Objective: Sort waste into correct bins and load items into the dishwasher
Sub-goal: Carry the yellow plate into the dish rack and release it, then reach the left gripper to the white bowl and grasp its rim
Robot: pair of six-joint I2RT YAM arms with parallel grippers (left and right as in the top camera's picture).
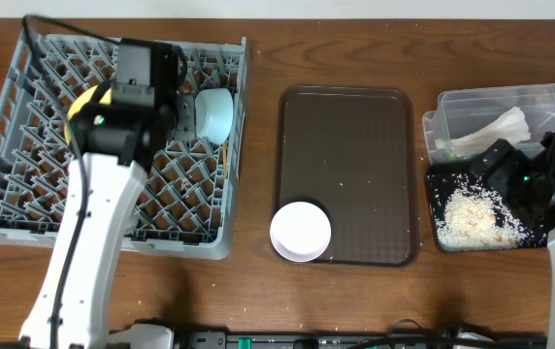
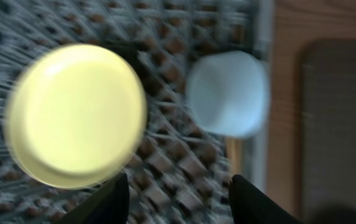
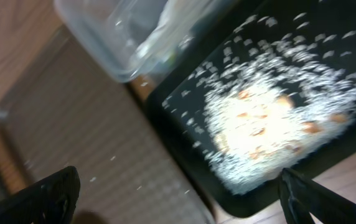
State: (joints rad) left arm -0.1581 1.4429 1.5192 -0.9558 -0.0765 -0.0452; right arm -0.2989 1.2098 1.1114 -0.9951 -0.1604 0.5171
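Note:
The grey dish rack holds the yellow plate and the light blue bowl. In the left wrist view the plate and bowl lie just beyond my open, empty left gripper, which hovers above the rack. The white bowl sits on the brown tray's front edge. The clear tub holds the white napkin. The black tray holds rice scraps. My right gripper hovers open over its left edge. I cannot make out the cup or the green wrapper.
The dark brown serving tray lies between the rack and the bins, with a few rice grains on it; it also shows in the right wrist view. Both wrist views are blurred. My left arm covers much of the rack's middle.

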